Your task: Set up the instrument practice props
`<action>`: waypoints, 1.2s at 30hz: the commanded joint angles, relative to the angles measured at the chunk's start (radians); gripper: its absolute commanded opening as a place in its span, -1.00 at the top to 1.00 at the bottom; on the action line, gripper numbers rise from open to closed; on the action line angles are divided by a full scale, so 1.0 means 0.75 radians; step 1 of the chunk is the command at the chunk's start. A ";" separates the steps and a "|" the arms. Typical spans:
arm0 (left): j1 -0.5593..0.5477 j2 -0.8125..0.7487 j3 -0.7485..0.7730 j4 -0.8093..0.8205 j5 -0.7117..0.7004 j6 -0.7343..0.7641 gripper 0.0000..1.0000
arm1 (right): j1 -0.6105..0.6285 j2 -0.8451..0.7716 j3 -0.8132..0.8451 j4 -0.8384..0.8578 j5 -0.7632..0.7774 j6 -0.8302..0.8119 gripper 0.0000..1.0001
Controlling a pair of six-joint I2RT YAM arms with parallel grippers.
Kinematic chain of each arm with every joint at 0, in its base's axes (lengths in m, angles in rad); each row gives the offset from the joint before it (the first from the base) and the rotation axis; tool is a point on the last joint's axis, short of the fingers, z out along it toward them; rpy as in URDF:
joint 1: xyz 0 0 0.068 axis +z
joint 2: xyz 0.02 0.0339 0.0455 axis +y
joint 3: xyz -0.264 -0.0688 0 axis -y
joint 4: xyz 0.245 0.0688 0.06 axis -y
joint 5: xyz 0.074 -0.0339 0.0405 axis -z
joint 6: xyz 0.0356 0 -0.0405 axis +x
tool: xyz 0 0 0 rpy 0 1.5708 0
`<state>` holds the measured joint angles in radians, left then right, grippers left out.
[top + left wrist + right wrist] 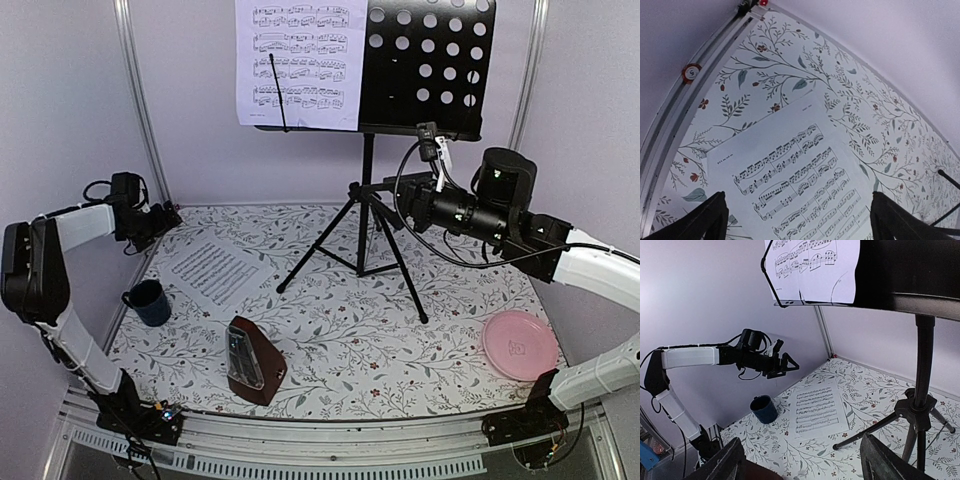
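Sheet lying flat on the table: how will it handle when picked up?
Likely floppy: the loose sheet is thin paper, so it should droop from one pinch. It lies flat on the floral tabletop, so an edge may be hard to catch; a push would probably slide it.

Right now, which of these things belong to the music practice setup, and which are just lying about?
Part of the job:
- black music stand
- sheet of music on the stand
- second sheet lying flat on the table
- dark-red metronome

Just lying about:
- dark blue mug
- pink plate
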<state>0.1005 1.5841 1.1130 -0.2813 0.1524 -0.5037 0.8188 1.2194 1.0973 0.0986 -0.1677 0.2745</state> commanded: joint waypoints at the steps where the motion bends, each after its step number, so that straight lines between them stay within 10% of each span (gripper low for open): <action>1: 0.011 0.144 0.117 -0.187 -0.229 -0.090 -0.98 | 0.007 -0.010 -0.021 0.050 0.013 0.018 -0.60; 24: -0.142 0.662 0.349 -0.327 -0.508 -0.156 -0.97 | 0.007 -0.028 -0.063 0.076 0.029 0.013 -0.62; 36: -0.142 0.741 0.327 -0.290 -0.480 -0.132 -0.38 | 0.007 -0.037 -0.062 0.067 0.066 0.004 -0.63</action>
<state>-0.0021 2.0773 1.3792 -0.4973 -0.2573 -0.6056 0.8200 1.2179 1.0588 0.1349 -0.1398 0.2806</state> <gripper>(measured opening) 0.708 0.813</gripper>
